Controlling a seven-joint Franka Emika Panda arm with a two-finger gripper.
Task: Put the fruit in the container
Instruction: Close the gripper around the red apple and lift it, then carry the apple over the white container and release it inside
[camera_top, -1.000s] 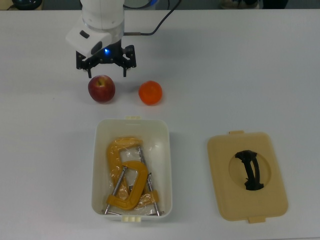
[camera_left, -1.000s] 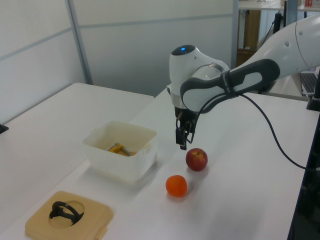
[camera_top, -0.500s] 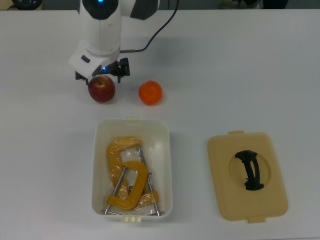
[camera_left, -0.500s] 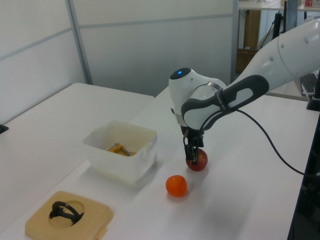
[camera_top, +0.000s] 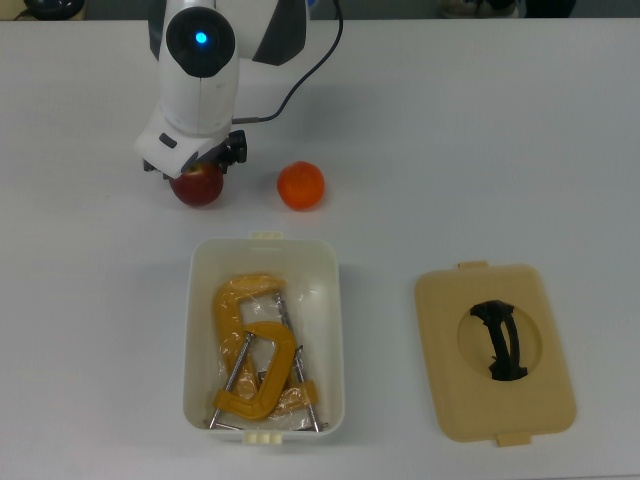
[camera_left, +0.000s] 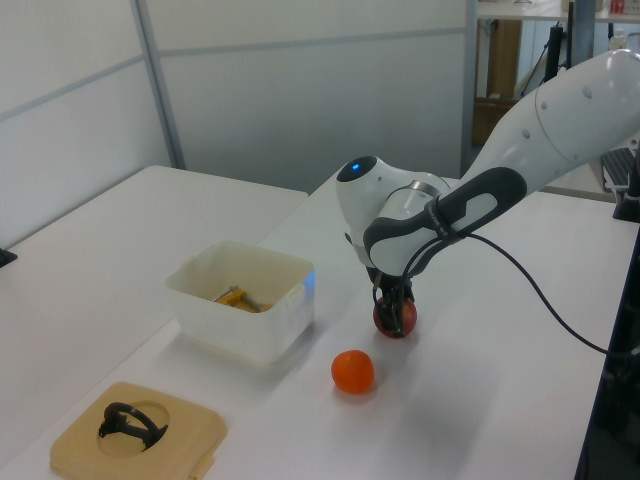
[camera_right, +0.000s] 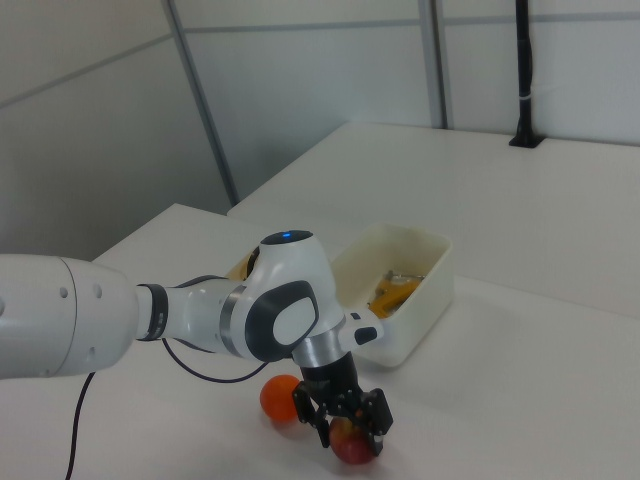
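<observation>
Gripper (camera_right: 350, 427) sits low over the apple (camera_top: 198, 187) in the top view's upper left, fingers straddling it; whether they have clamped yet I cannot tell. Orange (camera_top: 301, 186) lies just beside on the table (camera_top: 500, 150). Neither fruit is in the container (camera_top: 200, 330), which holds only two yellow clamps (camera_top: 255, 350); both remain to move.
</observation>
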